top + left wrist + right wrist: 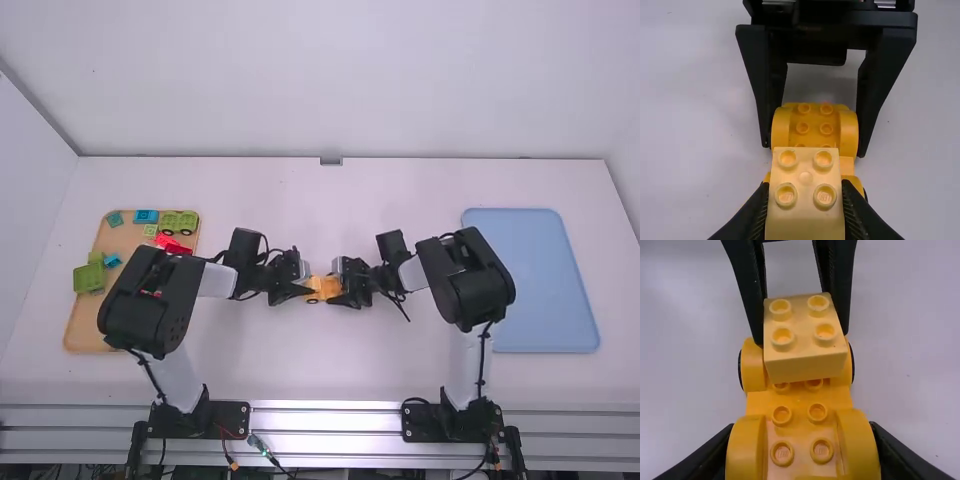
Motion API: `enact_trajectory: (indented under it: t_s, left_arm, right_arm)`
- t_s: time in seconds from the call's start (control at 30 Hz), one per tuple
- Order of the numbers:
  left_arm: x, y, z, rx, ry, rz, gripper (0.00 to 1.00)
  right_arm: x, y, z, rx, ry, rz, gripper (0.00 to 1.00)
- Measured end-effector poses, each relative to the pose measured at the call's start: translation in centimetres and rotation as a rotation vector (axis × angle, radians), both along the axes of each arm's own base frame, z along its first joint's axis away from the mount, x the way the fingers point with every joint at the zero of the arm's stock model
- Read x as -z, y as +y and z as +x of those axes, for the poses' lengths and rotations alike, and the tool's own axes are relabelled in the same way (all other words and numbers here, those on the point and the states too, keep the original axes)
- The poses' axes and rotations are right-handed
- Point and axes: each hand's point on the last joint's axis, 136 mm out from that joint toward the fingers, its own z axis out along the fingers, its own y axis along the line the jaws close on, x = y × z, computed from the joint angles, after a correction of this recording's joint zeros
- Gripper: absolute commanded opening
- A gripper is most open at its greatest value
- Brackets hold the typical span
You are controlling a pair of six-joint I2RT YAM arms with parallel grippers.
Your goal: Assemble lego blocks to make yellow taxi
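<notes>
Yellow taxi chassis [800, 399] is at the middle of the high view, just below frame centre, between the two grippers, its long axis running across the frame, roughly on the line from one gripper to the other. Right gripper [802, 447] has its fingers drawn in on the chassis, one against each rounded fender at the right-hand end. Left gripper [805, 202] is narrowed on a pale yellow block [805, 352], studs up, one finger to each side. Key relation: the block sits over the chassis end nearer the left arm, hiding part of the studs there, and looks slightly turned against the chassis's long axis. Whether the two touch, cannot tell. Judged next step — square the block to that axis, then press straight down while the right gripper braces the far end; pressed askew, it could catch on the studs or tip the chassis. Farther out: tan tray [85, 325] at frame left, with a green wheeled piece [178, 222] and a red piece [172, 244]; blue tray [540, 290] at frame right.
</notes>
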Motion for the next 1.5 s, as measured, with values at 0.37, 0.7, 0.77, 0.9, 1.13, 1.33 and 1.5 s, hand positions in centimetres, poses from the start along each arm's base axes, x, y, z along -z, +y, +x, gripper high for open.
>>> enact_trajectory:
  t_s: [0.37,0.7,0.77,0.9,1.13,1.33,1.5]
  left_arm:
    - [0.13,0.02,-0.36,0.007,0.015,0.0,0.07]
    - [0.19,0.03,-0.46,0.021,0.003,0.007,0.04]
    - [0.17,0.02,-0.45,0.021,0.002,0.007,0.04]
    - [0.17,0.02,-0.44,0.021,0.002,0.007,0.06]
    - [0.18,0.05,-0.39,0.022,-0.004,0.009,0.4]
    - [0.17,0.03,-0.44,0.024,-0.004,0.009,0.5]
    - [0.2,0.05,-0.37,0.023,-0.007,0.011,0.52]
  right_arm:
    - [0.0,0.02,-0.02,-0.002,-0.002,0.0,0.58]
    - [0.02,0.02,-0.06,-0.002,0.0,0.0,0.58]
    - [0.0,0.02,-0.05,-0.002,-0.001,0.0,0.58]
    - [0.0,0.02,-0.05,-0.002,0.0,0.0,0.58]
    - [0.01,0.02,-0.06,-0.002,-0.001,0.0,0.58]
    - [0.0,0.02,-0.05,-0.002,0.0,0.0,0.58]
    - [0.02,0.01,-0.07,-0.002,0.0,0.0,0.58]
